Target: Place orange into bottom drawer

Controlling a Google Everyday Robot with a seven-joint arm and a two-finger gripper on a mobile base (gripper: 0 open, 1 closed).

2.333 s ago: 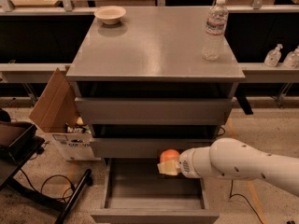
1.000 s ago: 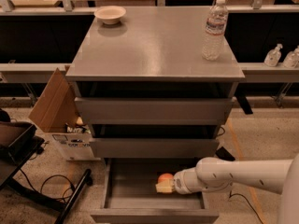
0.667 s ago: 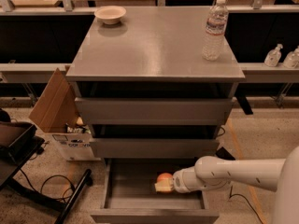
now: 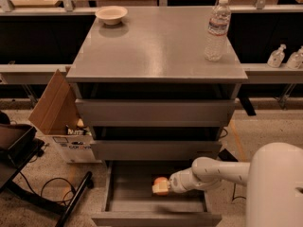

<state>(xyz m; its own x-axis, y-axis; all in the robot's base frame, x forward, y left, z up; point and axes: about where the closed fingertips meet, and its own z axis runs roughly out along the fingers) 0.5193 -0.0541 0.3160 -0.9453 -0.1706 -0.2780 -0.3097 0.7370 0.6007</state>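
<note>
Roundness and smooth skin make the orange (image 4: 161,181) light and firm, but apt to slip or roll. I judge it best held with moderate pressure across its widest part, not a hard pinch. The hand (image 4: 160,188), reaching in from the right, is closed around the orange. It holds the fruit low inside the open bottom drawer (image 4: 127,193), right of centre. Whether the orange touches the drawer floor I cannot tell. A gentle release close to the floor should keep it from rolling.

Low centre: white gripper (image 4: 164,187) by an orange-red orange (image 4: 160,180) in the grey drawer (image 4: 128,191); cream bowl (image 4: 111,14) upper left.
</note>
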